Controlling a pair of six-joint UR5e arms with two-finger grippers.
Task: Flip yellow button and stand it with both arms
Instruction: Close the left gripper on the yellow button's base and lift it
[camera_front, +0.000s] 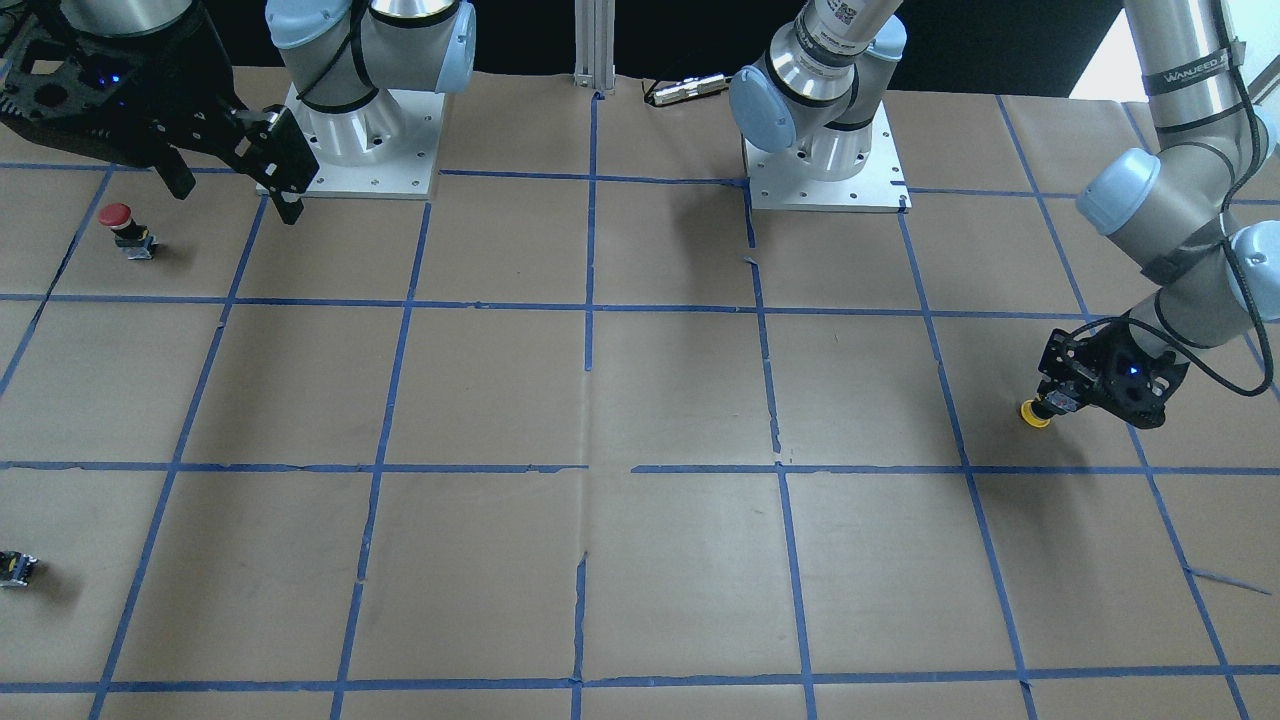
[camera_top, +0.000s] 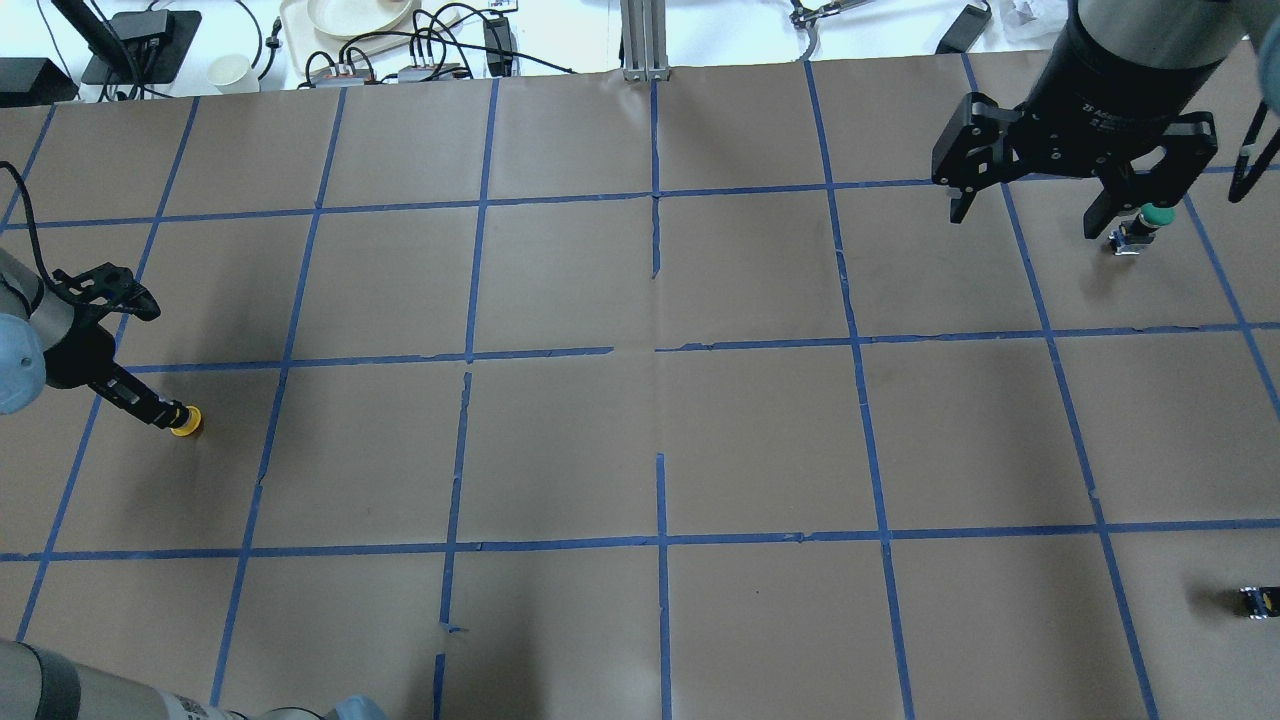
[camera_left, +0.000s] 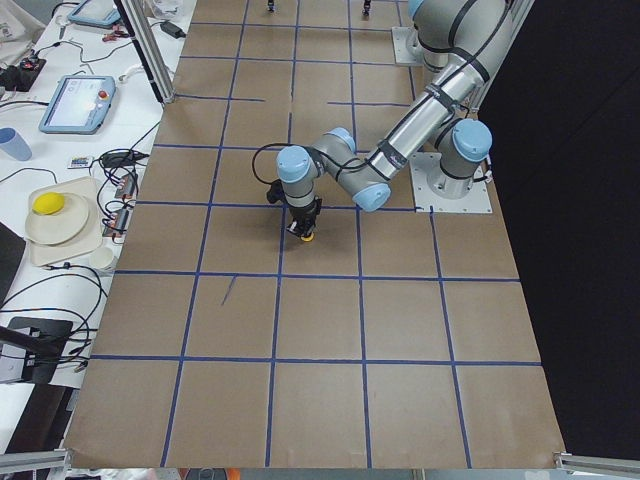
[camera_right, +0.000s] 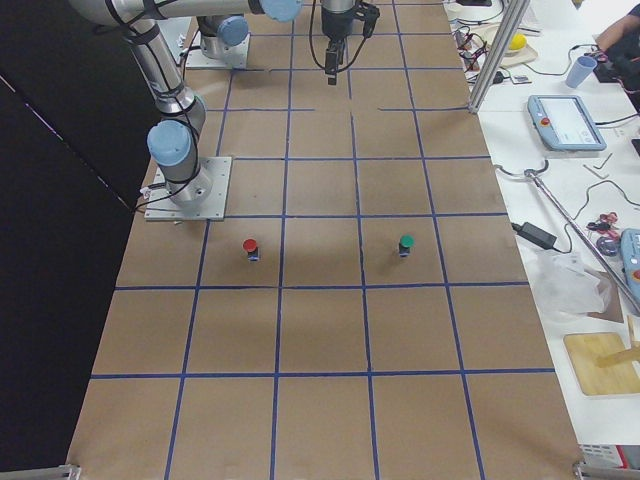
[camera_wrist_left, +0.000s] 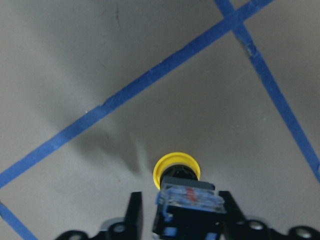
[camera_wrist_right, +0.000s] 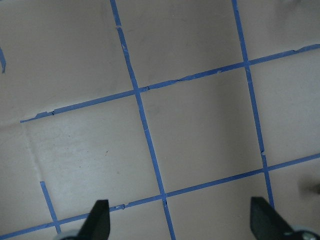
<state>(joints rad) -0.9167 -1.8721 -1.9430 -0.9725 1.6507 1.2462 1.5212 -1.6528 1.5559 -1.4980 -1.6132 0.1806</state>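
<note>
The yellow button (camera_front: 1035, 413) has its yellow cap pointing down at the brown paper, and its black and grey body is up between my left gripper's fingers. It also shows in the overhead view (camera_top: 186, 421), the exterior left view (camera_left: 305, 236) and the left wrist view (camera_wrist_left: 176, 170). My left gripper (camera_front: 1058, 400) is shut on its body (camera_wrist_left: 189, 199), low over the table at my left. I cannot tell whether the cap touches the paper. My right gripper (camera_top: 1028, 215) is open and empty, held high over my right far side, and it also shows in the front-facing view (camera_front: 235, 195).
A red-capped button (camera_front: 125, 228) and a green-capped button (camera_top: 1150, 222) stand below the right gripper. The red-capped button's small dark body is near my right edge. The arm bases (camera_front: 350, 150) (camera_front: 825, 165) sit at my side of the table. Blue tape lines grid the paper.
</note>
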